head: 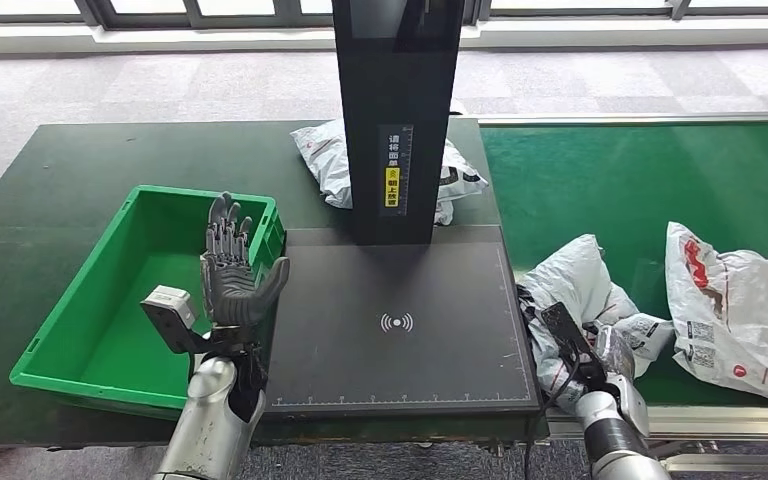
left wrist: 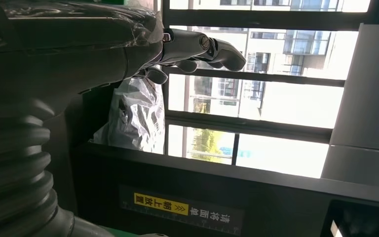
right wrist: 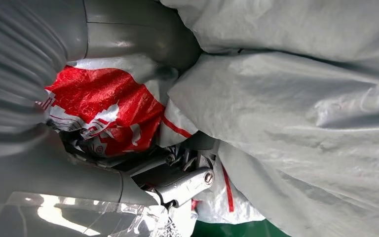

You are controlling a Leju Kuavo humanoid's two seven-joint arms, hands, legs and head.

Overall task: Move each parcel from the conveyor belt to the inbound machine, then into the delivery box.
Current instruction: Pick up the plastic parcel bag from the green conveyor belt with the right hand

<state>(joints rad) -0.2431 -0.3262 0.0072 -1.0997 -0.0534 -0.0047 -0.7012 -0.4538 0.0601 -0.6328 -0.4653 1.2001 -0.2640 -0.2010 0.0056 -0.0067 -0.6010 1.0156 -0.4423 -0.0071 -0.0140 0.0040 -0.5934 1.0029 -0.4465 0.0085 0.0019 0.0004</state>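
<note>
Left hand: the dark-fingered left hand (head: 232, 265) is raised over the right-hand wall of the green plastic delivery box (head: 80, 320), palm up, fingers spread and extended, holding nothing. In the left wrist view the fingers (left wrist: 202, 49) reach out toward bright windows.

Right hand: the right hand (head: 585, 360) is pressed into the crumpled white-and-grey plastic parcel bag (head: 585, 290) at the near left end of the green conveyor belt (head: 620, 180). The right wrist view shows its thumb (right wrist: 143, 34) and fingers (right wrist: 182, 182) closed around folds of this bag, at a red-printed patch (right wrist: 108, 108) (grip looks firm, though the bag hides most of the fingers).

Held parcel: lies on the belt just beside the right edge of the flat black scanning plate of the inbound machine (head: 400, 320). Its long axis runs from the near edge of the belt away from the robot, the far end bunched upward.

Second parcel: a white plastic bag with red print and labels (head: 735, 310) lies on the belt to the right of the held one, close but apart.

Third parcel: a white-grey bag (head: 330, 160) lies behind the machine's black upright column (head: 395, 110), partly hidden by it, long axis across the table.

Column label: yellow-and-white strip (head: 393, 180) on the column face.
</note>
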